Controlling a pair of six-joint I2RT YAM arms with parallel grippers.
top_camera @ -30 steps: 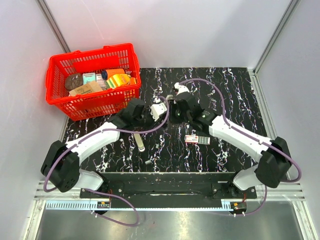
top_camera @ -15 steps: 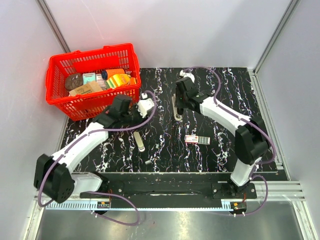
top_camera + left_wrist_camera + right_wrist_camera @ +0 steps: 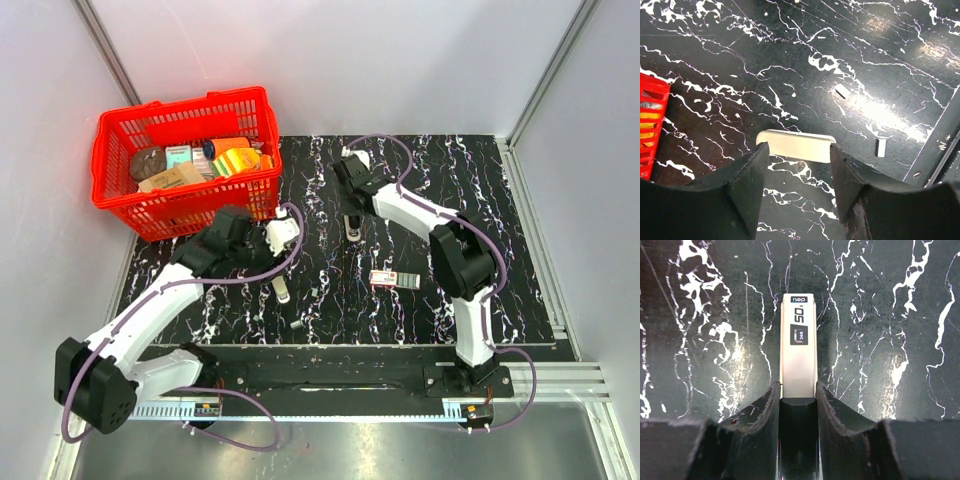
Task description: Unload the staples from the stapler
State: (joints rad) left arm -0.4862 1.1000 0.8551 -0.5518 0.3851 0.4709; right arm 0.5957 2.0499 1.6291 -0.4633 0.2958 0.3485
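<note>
Right wrist cam first: your right gripper has its jaws pulled in narrow, snug against the dark near end of the stapler. The cream body with the "50" label points straight away from the camera and lies flat on the tabletop. You get bare black marble on both sides of it and past its far tip, with no edge in sight.

Left wrist cam: your left gripper has its jaws wide with nothing clamped. A cream bar lies crosswise on the tabletop in the gap, both its ends tucked behind the fingertips. I can't tell if the tips touch it. Two loose staple strips lie beyond it, one further out and one off to the right, near the tabletop's edge where the metal rail starts. The red basket pokes in at the left edge, so that side is tight.

Top cam: the stapler sits about mid-tabletop, a bit toward the back, with the right gripper coming down on it from the far side. The cream bar is well apart from it, to the left and nearer you, just beside the basket's front corner. A red-and-white box lies to the near right of the stapler, not touching it. The rest of the right half out to the wall is open marble, with the right arm reaching across it.
</note>
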